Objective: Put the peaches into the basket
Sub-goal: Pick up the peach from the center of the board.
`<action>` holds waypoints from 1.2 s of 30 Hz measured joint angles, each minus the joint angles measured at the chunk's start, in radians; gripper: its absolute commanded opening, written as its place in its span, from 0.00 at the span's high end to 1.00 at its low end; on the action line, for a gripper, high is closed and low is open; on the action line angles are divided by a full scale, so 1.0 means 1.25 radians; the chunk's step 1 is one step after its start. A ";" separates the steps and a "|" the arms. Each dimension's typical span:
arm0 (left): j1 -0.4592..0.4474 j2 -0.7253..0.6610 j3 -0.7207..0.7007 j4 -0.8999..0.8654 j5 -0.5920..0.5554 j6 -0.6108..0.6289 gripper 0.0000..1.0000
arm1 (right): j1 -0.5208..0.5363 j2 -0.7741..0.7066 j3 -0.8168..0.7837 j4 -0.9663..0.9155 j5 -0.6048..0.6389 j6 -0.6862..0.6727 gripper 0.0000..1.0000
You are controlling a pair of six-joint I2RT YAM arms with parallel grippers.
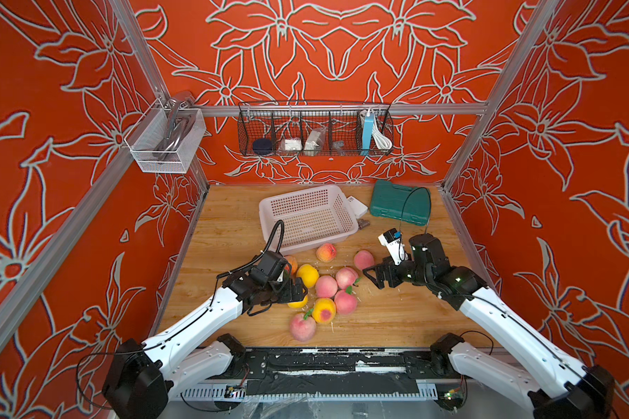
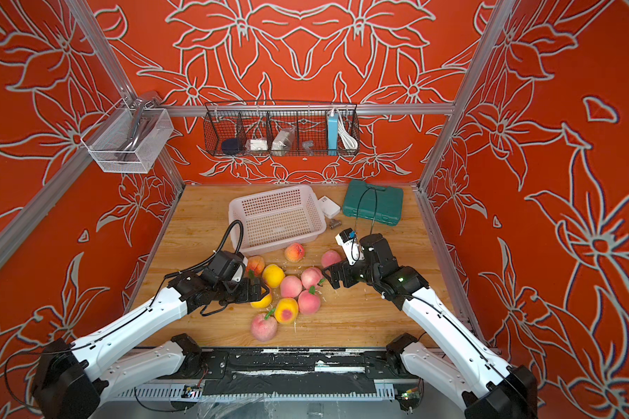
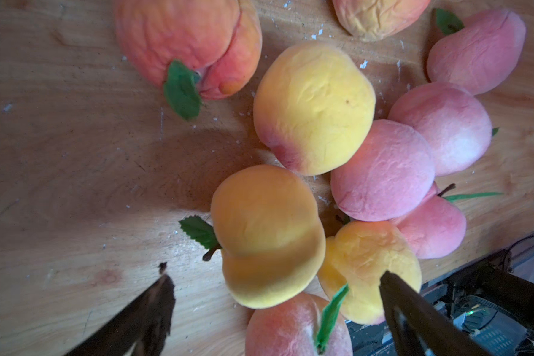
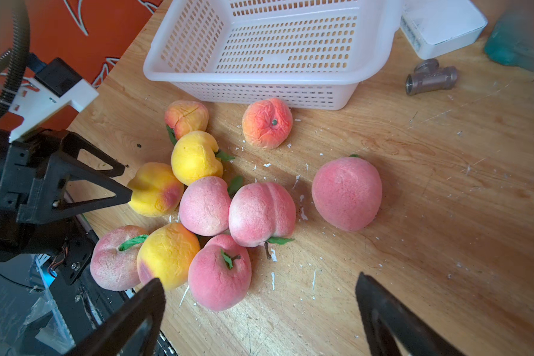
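Observation:
Several peaches lie in a cluster on the wooden table in both top views, pink ones [image 1: 326,286] and yellow ones [image 1: 307,275]. Two lie apart: a blushed peach [image 1: 325,252] by the basket and a pink peach [image 1: 364,259] to the right. The white basket [image 1: 311,221] stands empty behind them. My left gripper [image 1: 300,292] is open at the cluster's left side, low over a yellow-orange peach [image 3: 269,234] that lies just ahead of its jaws. My right gripper [image 1: 372,278] is open right of the cluster, over bare wood [image 4: 259,279], holding nothing.
A green case [image 1: 400,203], a white box [image 1: 356,206] and a metal pipe fitting [image 4: 430,75] lie right of the basket. A black wire rack [image 1: 315,132] and a silver mesh box [image 1: 164,139] hang on the walls. White crumbs dot the wood.

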 measured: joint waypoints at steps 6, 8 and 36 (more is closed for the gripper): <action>-0.017 0.038 -0.009 0.003 -0.014 -0.001 0.05 | 0.001 0.009 0.000 0.001 -0.002 0.003 0.01; -0.020 0.049 -0.009 0.007 -0.020 -0.001 0.06 | 0.001 0.009 0.000 0.003 -0.003 0.003 0.01; -0.036 0.119 -0.008 0.083 -0.054 -0.016 0.44 | 0.002 -0.006 -0.012 0.027 0.000 0.004 0.02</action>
